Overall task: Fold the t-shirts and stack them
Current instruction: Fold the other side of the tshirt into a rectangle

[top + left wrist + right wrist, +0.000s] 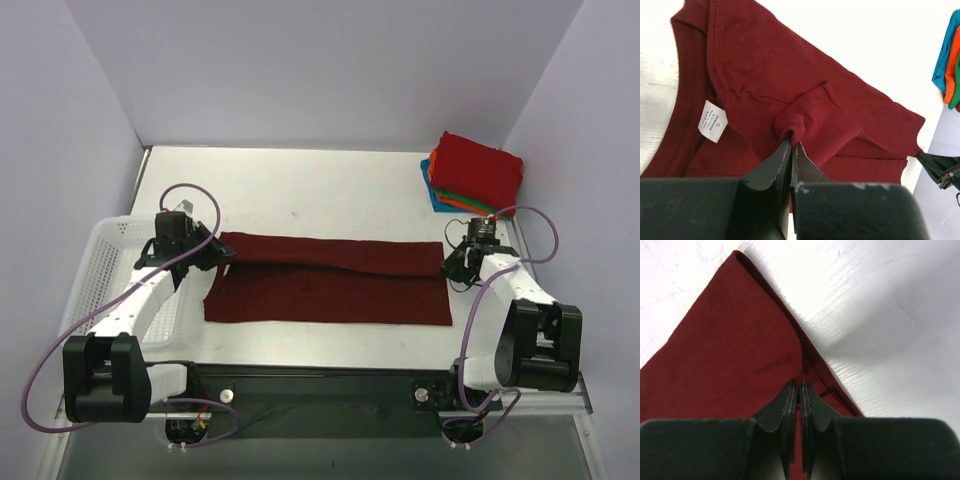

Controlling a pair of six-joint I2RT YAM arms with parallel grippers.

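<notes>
Folding was the step in hand, as we judged it. The maroon t-shirt (330, 285) lay stretched lengthwise across the middle of the table (300, 190), with a long strip along its far edge turned over onto the body. Our left gripper (791, 144) had its jaws pressed together on a bunched tuck of cloth near the collar and the white size label (712, 120). Our right gripper (799, 386) was likewise clamped on the shirt at the opposite end, pinching where the turned-over layer met the hem. The folded stack (475, 172), bright red on top with orange, green and blue edges showing below, sat in the far right corner, well apart from the maroon t-shirt. The white basket (100, 255) stood at the left edge. Next, we reckoned, both grippers would need to open and let go of the cloth.
</notes>
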